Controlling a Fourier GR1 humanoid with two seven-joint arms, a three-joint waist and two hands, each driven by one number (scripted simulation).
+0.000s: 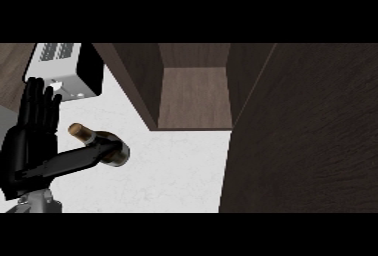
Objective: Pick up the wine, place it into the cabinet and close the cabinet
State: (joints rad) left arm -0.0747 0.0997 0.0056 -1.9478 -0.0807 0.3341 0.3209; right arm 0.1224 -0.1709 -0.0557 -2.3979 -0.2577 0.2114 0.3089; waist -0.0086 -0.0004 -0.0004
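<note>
The wine [100, 142] sits at the frame's left on the white counter [170, 175], seen from above, its cork pointing toward the upper left. Your left hand [33, 135] is just left of it, fingers straight and upright, thumb stretched against the bottle but not curled round it, holding nothing. The open cabinet [193, 95] lies to the upper right; no right hand shows.

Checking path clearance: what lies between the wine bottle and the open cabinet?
In the head view, only bare white counter separates the wine bottle from the open cabinet; nothing stands there.
</note>
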